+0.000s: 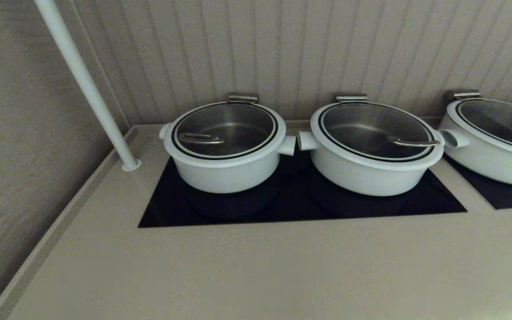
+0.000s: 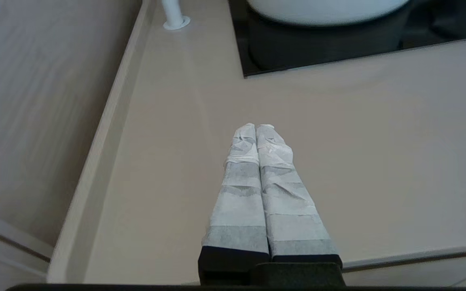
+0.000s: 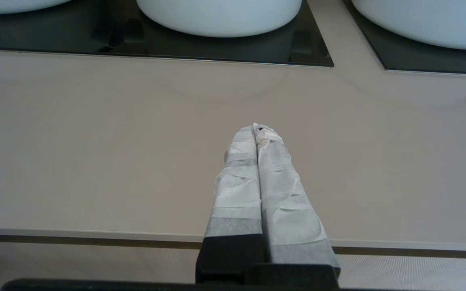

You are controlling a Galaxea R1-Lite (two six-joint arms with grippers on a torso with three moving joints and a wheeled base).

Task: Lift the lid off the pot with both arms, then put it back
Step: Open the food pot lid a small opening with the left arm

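Two tools wait over the table's (image 1: 256,266) near edge, the left tool (image 2: 256,126) and right tool (image 3: 256,127) both clenched on nothing. Toward the far left corner, the lid (image 1: 225,130) sits on the pot (image 1: 225,171).

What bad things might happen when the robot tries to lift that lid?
1. Three similar white pots stand in a row; the arms might reach for the middle pot instead of the left pot.
2. The lid has only one thin loop handle, so two grippers may crowd it.
3. Left gripper and right gripper are shut and must open first.
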